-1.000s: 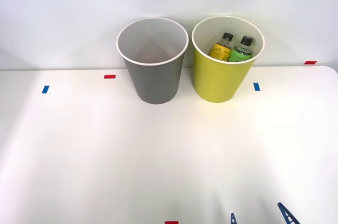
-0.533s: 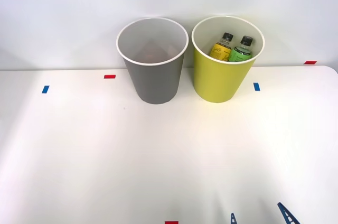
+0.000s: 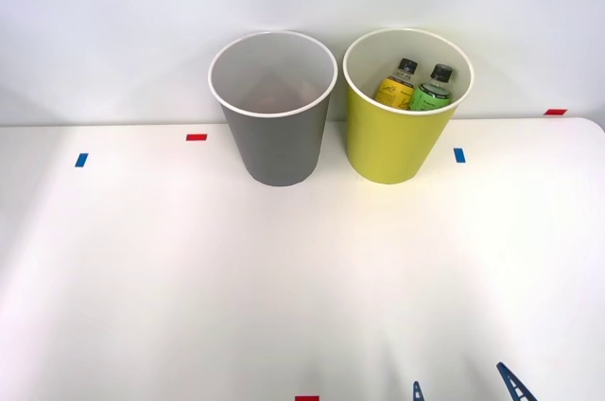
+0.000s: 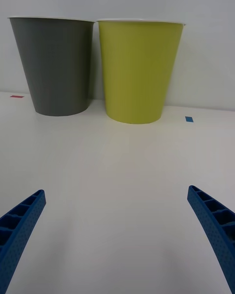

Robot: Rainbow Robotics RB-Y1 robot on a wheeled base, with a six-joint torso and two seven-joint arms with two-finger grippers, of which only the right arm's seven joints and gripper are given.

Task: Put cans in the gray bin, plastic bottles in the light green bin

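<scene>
right gripper (image 4: 117, 235) spread wide, unmoved | plastic bottles (image 3: 416, 85) still in light green bin (image 3: 395, 141) | scene unchanged

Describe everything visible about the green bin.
The green bin is a tall, round, tapered lime bucket with a white rim and pale inside, plastic-looking. It stands upright at the table's far edge, close beside the gray bin without touching. Two black-capped bottles lean inside it.
</scene>
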